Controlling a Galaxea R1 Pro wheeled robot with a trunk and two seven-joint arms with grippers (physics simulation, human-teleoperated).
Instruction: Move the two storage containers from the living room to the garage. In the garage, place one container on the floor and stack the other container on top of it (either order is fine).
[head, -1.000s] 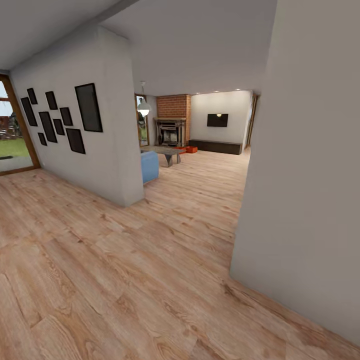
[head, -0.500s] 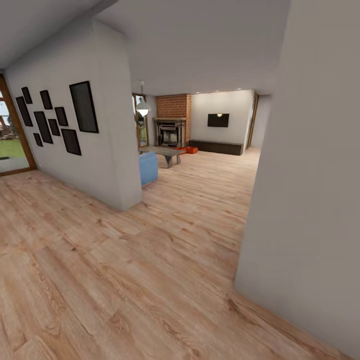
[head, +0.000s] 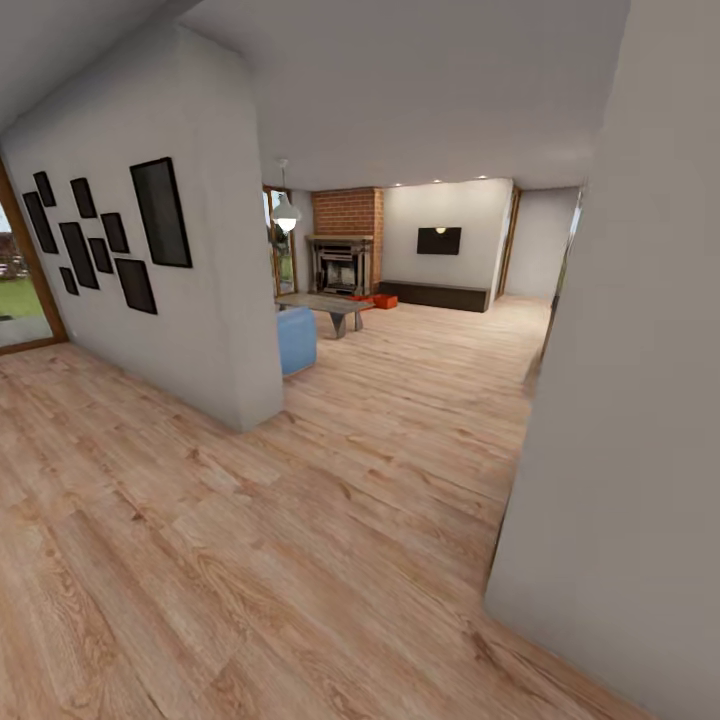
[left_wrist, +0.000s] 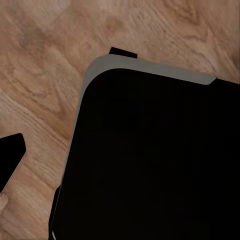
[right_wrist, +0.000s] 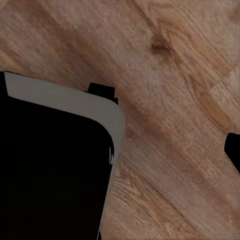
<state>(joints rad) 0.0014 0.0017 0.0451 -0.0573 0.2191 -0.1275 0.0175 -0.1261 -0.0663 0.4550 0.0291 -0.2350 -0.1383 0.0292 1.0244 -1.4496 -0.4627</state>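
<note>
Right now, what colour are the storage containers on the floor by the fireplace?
Red-orange. The storage containers sit far off beside the brick fireplace; the head view shows them best.

black base (left_wrist: 150, 160), grey rounded edge

Both wrists low above floor.

Even, soft light fills the head view, brightest at the far ceiling spots (head: 400, 185) and the daylit window (head: 15, 290) at left. Walls bow at the edges. Floor grain (right_wrist: 170, 60) is slightly soft in both wrist views.
</note>
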